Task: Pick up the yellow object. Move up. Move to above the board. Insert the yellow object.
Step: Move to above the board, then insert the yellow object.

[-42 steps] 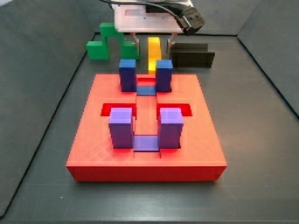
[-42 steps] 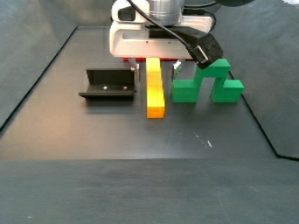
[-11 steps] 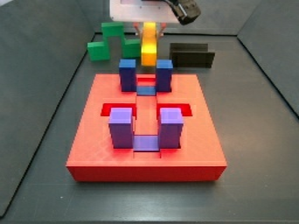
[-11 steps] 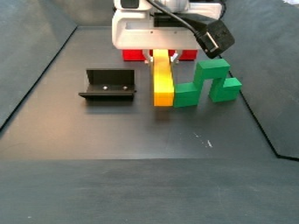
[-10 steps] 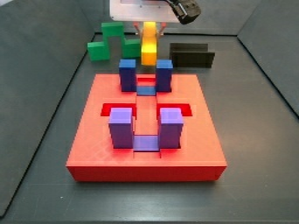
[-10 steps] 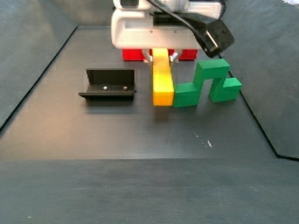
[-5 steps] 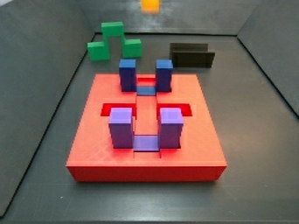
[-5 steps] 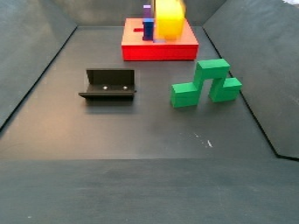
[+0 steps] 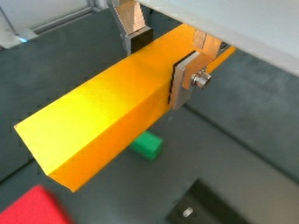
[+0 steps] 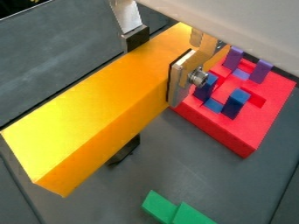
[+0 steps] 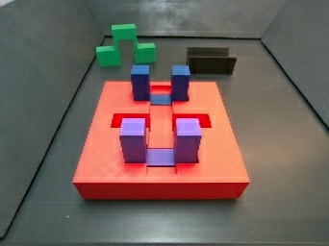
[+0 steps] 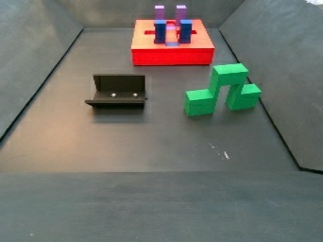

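Holding the yellow bar [image 9: 111, 109] firmly between its closed plates, the gripper [image 9: 160, 54] is hanging high above the floor, out of both side views. Picking and lifting seem done; moving over the red board [image 10: 251, 114] and inserting are remaining. The green block [image 12: 224, 89] and the fixture [image 12: 119, 92] are standing well below, not blocking.

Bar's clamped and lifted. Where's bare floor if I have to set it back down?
The gripper holds the yellow object out of both side views. Bare floor: the wide stretch in front of the fixture and green block. The board crowds the far end.
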